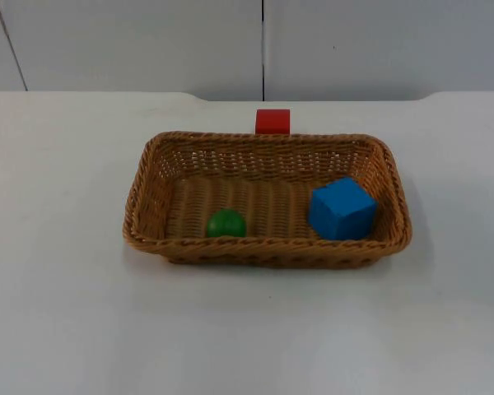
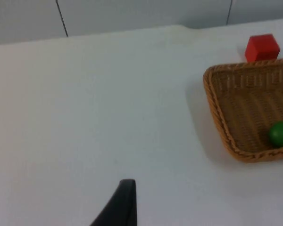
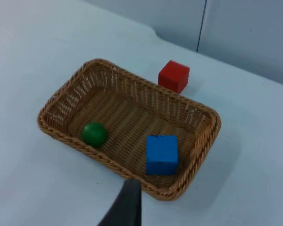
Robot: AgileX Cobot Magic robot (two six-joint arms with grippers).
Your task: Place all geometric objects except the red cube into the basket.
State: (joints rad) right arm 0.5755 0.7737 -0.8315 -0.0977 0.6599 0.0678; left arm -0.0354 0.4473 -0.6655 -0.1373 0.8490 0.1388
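Observation:
A brown wicker basket [image 1: 267, 251] stands in the middle of the white table. Inside it a green ball [image 1: 226, 223] lies by the front wall, left of centre, and a blue cube [image 1: 341, 208] rests at the right end. A red cube [image 1: 272, 121] sits on the table just behind the basket's back rim. My left gripper [image 2: 125, 207] hovers over bare table well to the left of the basket [image 2: 212, 99], apart from the green ball [image 2: 280, 133]. My right gripper [image 3: 127, 207] hangs above the table in front of the basket [image 3: 61, 135], near the blue cube [image 3: 162, 154].
The grey partition wall [image 1: 263, 41] closes off the table behind the red cube. White table top [image 1: 58, 313] stretches to the left, right and front of the basket.

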